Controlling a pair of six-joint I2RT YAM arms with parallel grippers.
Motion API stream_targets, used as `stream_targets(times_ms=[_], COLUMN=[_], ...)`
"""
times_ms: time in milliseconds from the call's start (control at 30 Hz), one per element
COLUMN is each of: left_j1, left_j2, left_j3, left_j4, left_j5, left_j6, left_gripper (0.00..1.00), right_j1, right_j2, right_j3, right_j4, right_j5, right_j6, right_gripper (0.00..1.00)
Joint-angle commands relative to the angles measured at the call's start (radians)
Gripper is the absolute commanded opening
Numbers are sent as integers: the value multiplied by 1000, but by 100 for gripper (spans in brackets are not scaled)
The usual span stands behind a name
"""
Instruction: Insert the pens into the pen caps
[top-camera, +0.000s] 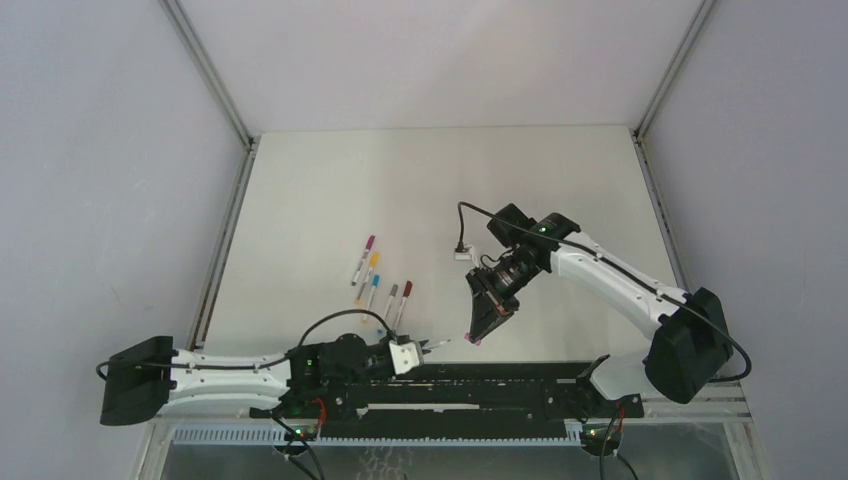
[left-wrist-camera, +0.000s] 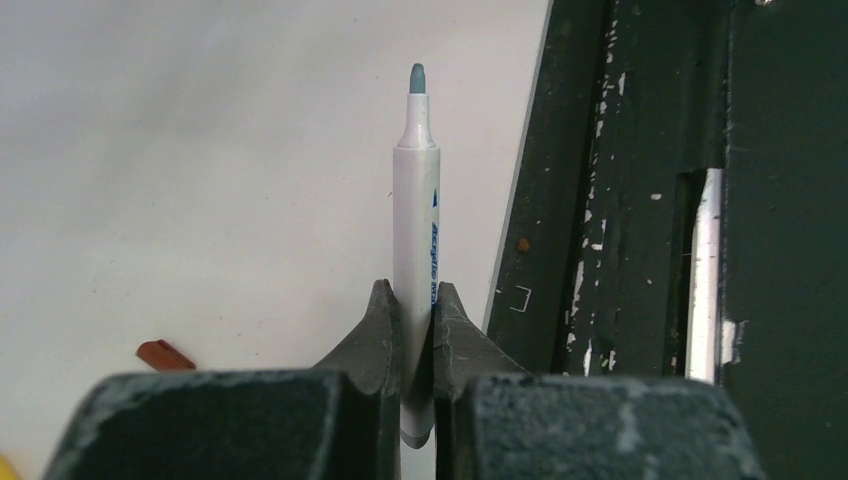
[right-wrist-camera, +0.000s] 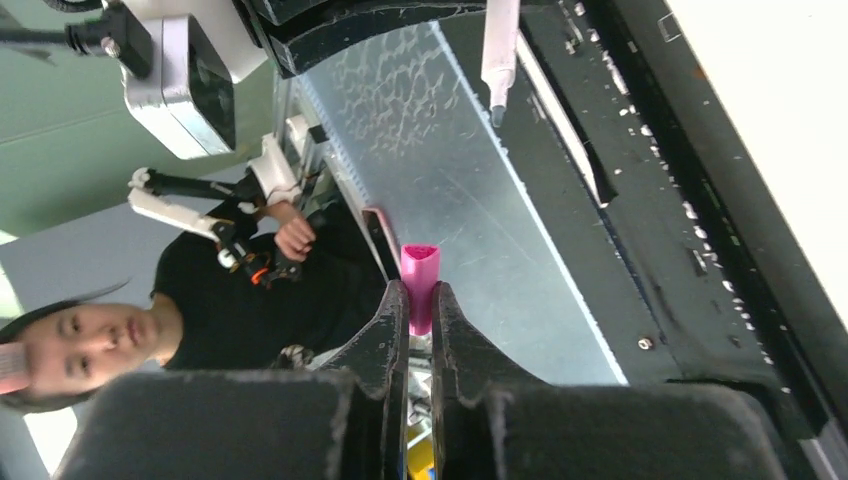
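Pen with a slim white plastic barrel and a bare grey-blue tip (left-wrist-camera: 415, 200) was clamped between the two dark fingers of the left end effector (left-wrist-camera: 412, 298). In the left wrist view its tip stuck out past them toward 12 o'clock, and blue lettering ran along the barrel. Seen from above, this pen was held roughly level over the near edge of the pale surface (top-camera: 330, 190), beside the black mounting rail (left-wrist-camera: 620, 200), and pointed toward 3 o'clock.

Near its tip, at 3 o'clock, was a stubby magenta plastic cap (right-wrist-camera: 419, 280). The right end effector (right-wrist-camera: 418, 300) had closed tight on it, and that arm reached in from 2 o'clock. The cap's open mouth faced away from the fingers, and tip and cap were close but apart.

Five other slim white pens (top-camera: 402, 305) lay capped in a loose row on the surface, at 11 o'clock from the left end effector. Their caps were magenta, yellow, blue, grey and dark red, running from 10 o'clock to 4 o'clock.
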Motion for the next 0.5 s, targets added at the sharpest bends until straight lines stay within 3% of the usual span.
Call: stream_targets(times_ms=[0, 467], left_j1=[-67, -156], left_j2=[18, 20], left_j3=[66, 67], left_j4=[65, 90], left_j5=[-144, -192], left_j6=[101, 139], left_gripper=[0, 0], right_j1=[28, 76], right_j2=[62, 196], right_j3=[14, 17], right_j4=[-14, -12], right_j5=[-112, -99], right_j6=[-19, -7], right_gripper=[0, 0])
